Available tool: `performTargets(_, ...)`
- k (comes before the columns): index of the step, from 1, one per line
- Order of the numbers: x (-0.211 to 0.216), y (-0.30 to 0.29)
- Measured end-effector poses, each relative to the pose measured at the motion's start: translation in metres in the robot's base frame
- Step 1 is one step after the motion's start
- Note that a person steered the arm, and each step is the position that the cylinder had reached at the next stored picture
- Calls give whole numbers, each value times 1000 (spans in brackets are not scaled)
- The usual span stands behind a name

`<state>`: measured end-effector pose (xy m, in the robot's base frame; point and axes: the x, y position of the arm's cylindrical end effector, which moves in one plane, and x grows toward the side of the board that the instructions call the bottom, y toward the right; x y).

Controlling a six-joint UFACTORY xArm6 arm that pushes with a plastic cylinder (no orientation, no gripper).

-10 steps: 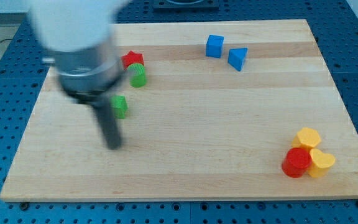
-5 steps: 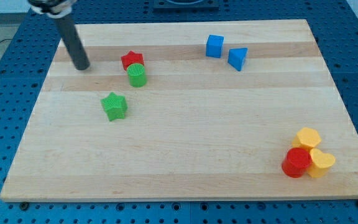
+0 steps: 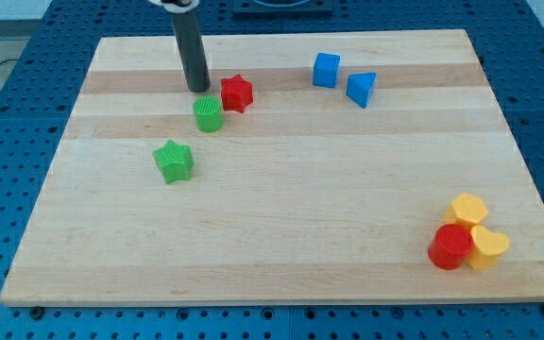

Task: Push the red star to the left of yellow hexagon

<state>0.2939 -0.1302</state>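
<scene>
- Blocks are being read across the wooden board [image 3: 281, 264] from the view's left to its right, beginning with the green star [image 3: 174, 161], which is lying well clear of the work and below the other nearby pieces.
- My tip [image 3: 198, 89] is being held on the board just left of the red star [image 3: 236, 93] and just above the green cylinder [image 3: 208, 114] — a placement that is judged to suit a push toward the view's right, since the rod is standing behind the star on the side away from the goal.
- Nothing is being grasped: the tool is a plain rod with no jaws to open or close, and whether it is actually touching the red star is not being shown clearly; a thin gap seems to be lying between them.
- The red star is sitting near the view's top, left of centre, close to or touching the green cylinder at its lower left.
- The blue cube [image 3: 326, 70] and the blue triangular block [image 3: 361, 89] are lying further right, near the top edge.
- The yellow hexagon [image 3: 467, 209] is resting at the lower right, clustered with the red cylinder [image 3: 450, 246] and a yellow heart-like block [image 3: 488, 245] — so the star is judged to be far from its place, with a long diagonal push remaining.
</scene>
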Motion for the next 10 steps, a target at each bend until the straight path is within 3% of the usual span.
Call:
performTargets(1, -25, 5)
performTargets(2, -12, 28)
performTargets(3, 28, 40)
performTargets(5, 38, 41)
performTargets(7, 86, 78)
performTargets(10, 99, 82)
